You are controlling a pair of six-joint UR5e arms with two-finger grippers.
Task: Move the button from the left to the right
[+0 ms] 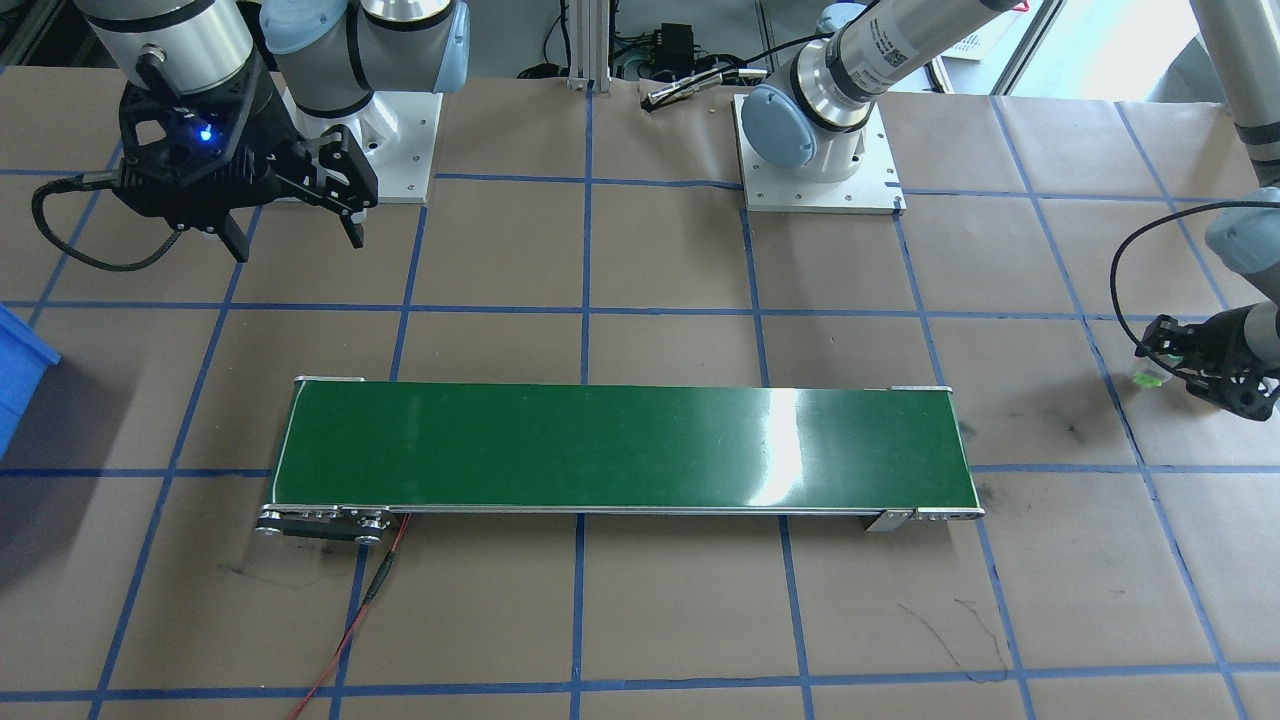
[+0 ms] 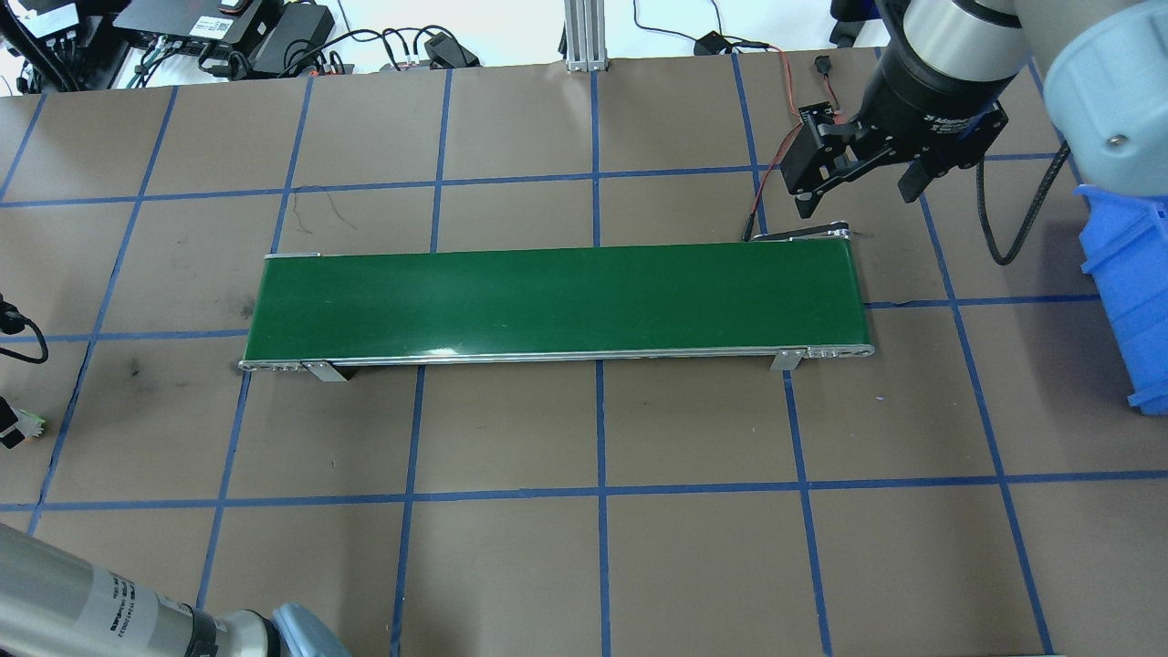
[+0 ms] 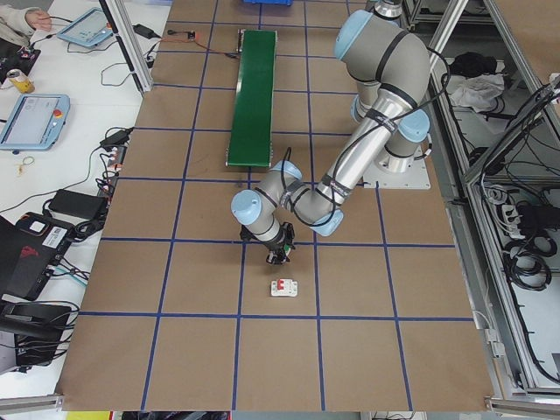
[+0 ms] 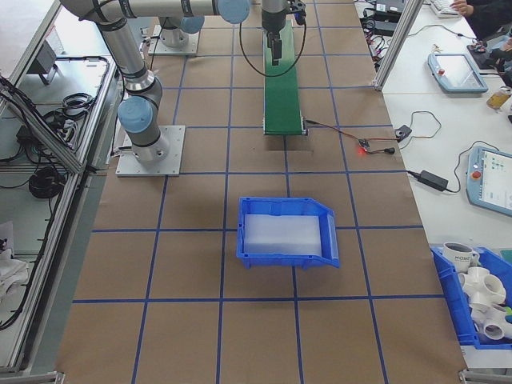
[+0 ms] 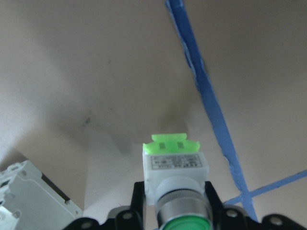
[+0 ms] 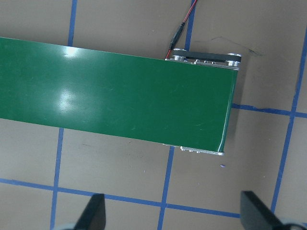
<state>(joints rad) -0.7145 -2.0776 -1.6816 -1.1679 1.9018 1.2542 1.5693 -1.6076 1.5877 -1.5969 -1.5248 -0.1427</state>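
The button (image 5: 175, 165), with a white body, light-green base and green round cap, sits between the fingers of my left gripper (image 5: 175, 194), which is shut on it just above the brown paper. In the front-facing view that gripper (image 1: 1158, 358) is at the far right edge, with a bit of the button (image 1: 1148, 378) showing pale green. My right gripper (image 2: 858, 187) hangs open and empty over the far right end of the green conveyor belt (image 2: 557, 301). Its spread fingers (image 6: 93, 213) show in the right wrist view.
A white circuit breaker (image 3: 283, 287) with a red lever lies on the paper close to the left gripper. A blue bin (image 4: 284, 232) stands beyond the belt's right end. A red wire (image 1: 350, 630) runs from the belt's motor end.
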